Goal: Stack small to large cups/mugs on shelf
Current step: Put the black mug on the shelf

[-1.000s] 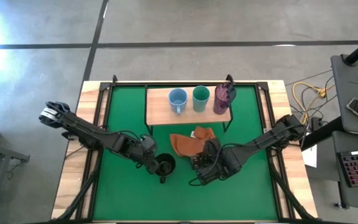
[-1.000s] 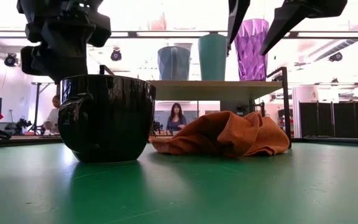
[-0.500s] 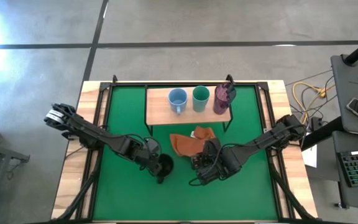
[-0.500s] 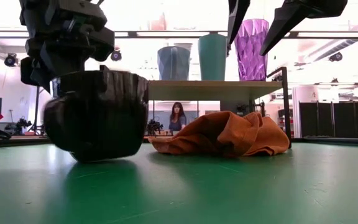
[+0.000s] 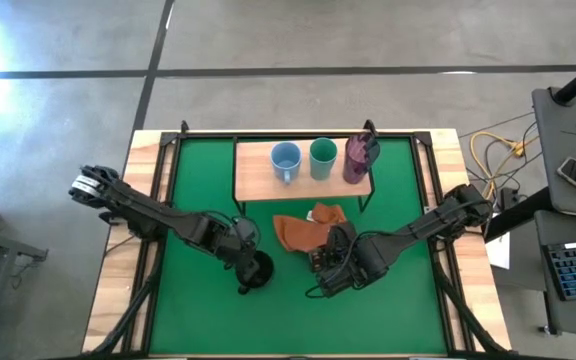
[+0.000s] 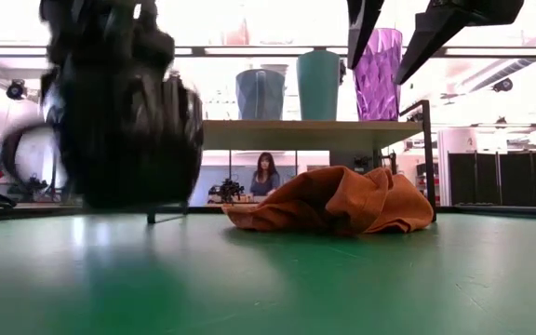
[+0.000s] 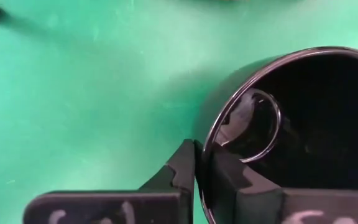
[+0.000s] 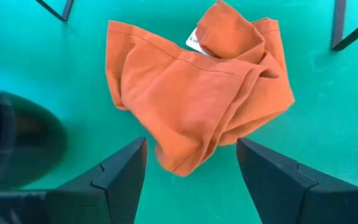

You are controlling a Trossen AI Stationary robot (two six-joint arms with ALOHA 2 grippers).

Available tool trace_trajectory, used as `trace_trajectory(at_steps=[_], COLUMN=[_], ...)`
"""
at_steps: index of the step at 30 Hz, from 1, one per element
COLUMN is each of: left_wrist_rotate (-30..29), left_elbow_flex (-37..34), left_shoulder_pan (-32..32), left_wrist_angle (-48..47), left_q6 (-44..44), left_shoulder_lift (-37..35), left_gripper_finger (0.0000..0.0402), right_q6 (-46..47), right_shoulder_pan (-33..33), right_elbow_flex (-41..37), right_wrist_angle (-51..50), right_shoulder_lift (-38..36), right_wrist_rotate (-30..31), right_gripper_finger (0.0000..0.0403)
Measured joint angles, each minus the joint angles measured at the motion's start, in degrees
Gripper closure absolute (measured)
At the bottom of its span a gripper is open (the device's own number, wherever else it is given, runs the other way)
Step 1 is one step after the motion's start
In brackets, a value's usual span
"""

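Four cups total, and only one is off the shelf (image 5: 258,176). Going from the left: the left gripper (image 7: 199,169) has its fingers pinched on the rim of the black mug (image 5: 256,268), one finger outside the wall and one inside. In the low view that mug (image 6: 124,112) is off the green mat (image 5: 198,310) and blurred. Next over, the orange cloth (image 5: 306,228) lies crumpled on the mat just in front of the shelf. The right gripper (image 8: 190,171) hangs above the cloth's near edge with its fingers spread wide, holding nothing. Up on the shelf, left to right: light blue mug (image 5: 285,159), teal-green cup (image 5: 322,155), dark purple cup (image 5: 359,157), all upright, with bare plank left of the blue one.
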Motion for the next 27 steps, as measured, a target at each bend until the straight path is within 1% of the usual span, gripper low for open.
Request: trace_trajectory(at_steps=[3, 6, 11, 13, 18, 23, 27], left_wrist_rotate=[-1.0, -4.5, -10.6, -11.5, -10.8, -6.0, -4.0], left_elbow_flex=[5.8, 12.3, 22.5, 25.2, 29.5, 31.3, 31.6], left_shoulder_pan=[1.6, 3.6, 9.4, 12.8, 22.4, 31.5, 36.1], left_wrist_angle=[-6.6, -14.6, -25.4, -29.6, -31.8, -32.7, -33.5], left_q6=[1.5, 3.4, 6.8, 9.5, 14.9, 19.0, 19.4], left_shoulder_lift=[-3.5, -6.7, -8.5, -8.6, -8.2, -7.7, -7.3], left_gripper_finger=[0.0398, 0.0399, 0.0400, 0.0400, 0.0400, 0.0400, 0.0400], right_q6=[0.0, -0.2, -0.8, -0.8, 0.7, 5.4, 8.6], right_shoulder_pan=[0.0, 0.0, 0.0, 0.0, -0.1, -0.1, -0.4], right_elbow_flex=[0.0, 0.0, 0.0, 0.0, 0.0, 0.0, 0.0], right_wrist_angle=[-0.6, -0.8, -1.0, -1.1, -2.2, -5.9, -9.1], right_shoulder_lift=[0.0, 0.0, 0.0, 0.0, 0.0, -0.9, -2.4], right_wrist_rotate=[0.0, 0.0, 1.8, 2.7, 3.5, 6.2, 9.3], right_gripper_finger=[0.0161, 0.0161, 0.0161, 0.0161, 0.0161, 0.0161, 0.0161])
